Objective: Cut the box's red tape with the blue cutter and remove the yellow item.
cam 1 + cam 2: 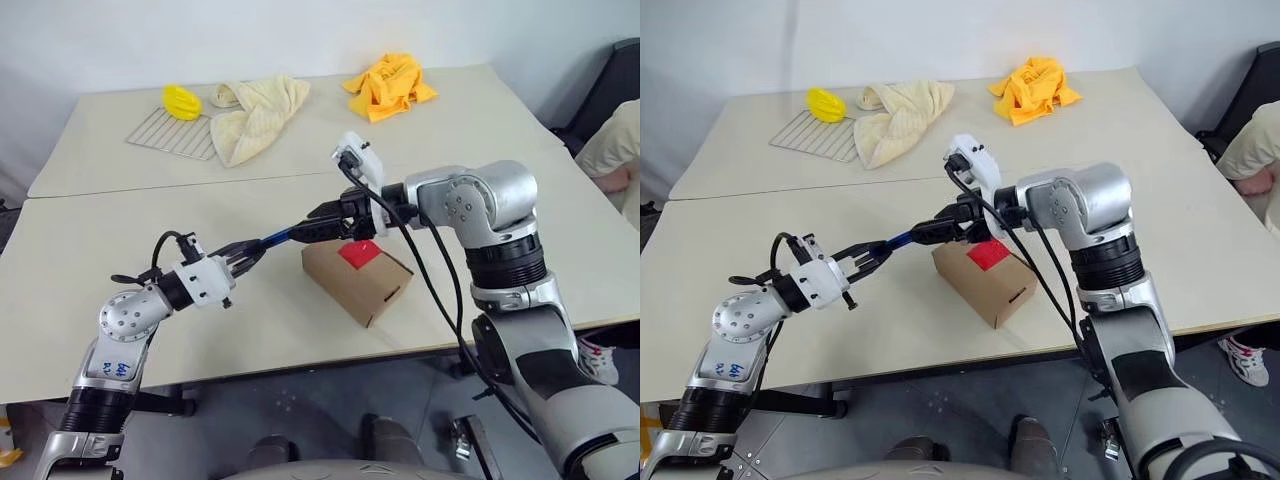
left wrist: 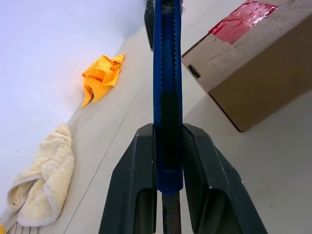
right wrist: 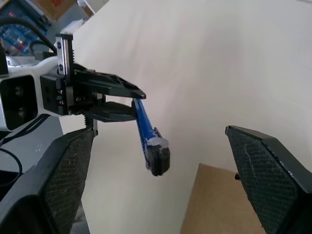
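The left gripper (image 2: 168, 161) is clamping the blue cutter (image 2: 167, 73) between its fingers; both wrist views show that pinch close up. The right gripper (image 3: 156, 161), fingers spread wide, is flanking the cutter's dark tip without touching it. The box (image 1: 358, 281) with the red tape (image 1: 359, 253) is lying just beneath the right fingers.

Setting looked like a robotics lab or test room, staged rather than lived in. Two plain pale tables (image 1: 300, 200) were butted together against a bare white wall (image 1: 200, 40). Loose props sat at twelve o'clock: wire rack (image 1: 172, 132), cream towel (image 1: 255, 118), orange cloth (image 1: 390, 85). Dark chair (image 1: 615, 85) at two o'clock.
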You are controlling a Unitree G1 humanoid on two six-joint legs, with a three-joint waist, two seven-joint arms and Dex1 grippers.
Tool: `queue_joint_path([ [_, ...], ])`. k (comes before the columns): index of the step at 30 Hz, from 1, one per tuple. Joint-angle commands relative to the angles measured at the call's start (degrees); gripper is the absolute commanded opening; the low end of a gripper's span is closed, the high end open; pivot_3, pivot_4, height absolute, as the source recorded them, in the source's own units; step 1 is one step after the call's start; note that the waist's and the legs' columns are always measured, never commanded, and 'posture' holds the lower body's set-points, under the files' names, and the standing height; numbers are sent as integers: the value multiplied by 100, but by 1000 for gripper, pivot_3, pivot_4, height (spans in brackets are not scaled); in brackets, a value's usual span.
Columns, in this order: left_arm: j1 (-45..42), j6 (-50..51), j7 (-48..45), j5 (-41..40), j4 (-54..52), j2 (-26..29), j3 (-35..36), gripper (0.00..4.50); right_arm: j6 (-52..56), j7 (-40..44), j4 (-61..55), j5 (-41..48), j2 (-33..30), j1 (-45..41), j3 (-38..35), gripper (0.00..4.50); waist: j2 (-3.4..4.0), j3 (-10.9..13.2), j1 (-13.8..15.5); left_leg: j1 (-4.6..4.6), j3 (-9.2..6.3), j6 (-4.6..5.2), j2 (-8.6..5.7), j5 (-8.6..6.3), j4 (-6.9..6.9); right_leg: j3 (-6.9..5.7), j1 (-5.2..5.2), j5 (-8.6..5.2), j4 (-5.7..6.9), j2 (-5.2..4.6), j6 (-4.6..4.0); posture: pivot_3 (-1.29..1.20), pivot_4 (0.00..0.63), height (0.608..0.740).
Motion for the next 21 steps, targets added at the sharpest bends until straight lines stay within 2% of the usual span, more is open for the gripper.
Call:
queue_joint_path([
  [1, -40, -87, 105, 10, -161, -8, 32, 460, -197, 30, 98, 58, 87, -220, 79, 4469, 0, 0, -2, 0, 0, 0, 0, 0, 0, 0, 0, 0, 0, 0, 0, 0, 150, 740],
  [2, -30, -76, 110, 7, -183, -8, 30, 460, -242, 35, 151, 31, 93, -236, 117, 4469, 0, 0, -3, 0, 0, 0, 0, 0, 0, 0, 0, 0, 0, 0, 0, 0, 150, 740],
  [5, -34, -68, 128, 22, -189, -12, 20, 460, -342, 93, 263, 30, 78, -266, 202, 3912, 0, 0, 1, 0, -1, 0, 0, 0, 0, -1, 0, 0, 0, 0, 0, 0, 150, 740],
  [16, -14, 32, 172, 17, -262, 4, 27, 460, -526, 224, 364, 48, 36, -320, 289, 134, 0, 0, 0, -1, -1, 0, 1, 0, 0, -3, 0, 0, -1, 0, 0, 0, 150, 740],
  [19, -37, 367, 150, -73, -293, -20, 15, 460, -560, 264, 275, 67, -16, -308, 303, 153, 0, 0, 2, -1, -2, 0, 1, 0, 0, -3, 0, 0, -1, -1, 0, 0, 150, 740],
  [21, -85, 690, 139, -183, -312, -49, 26, 1131, -584, 268, 210, 85, -53, -313, 269, 153, 0, 0, 3, -1, -2, 0, 1, 0, 0, -3, 0, 0, -1, -1, 0, 0, 150, 740],
])
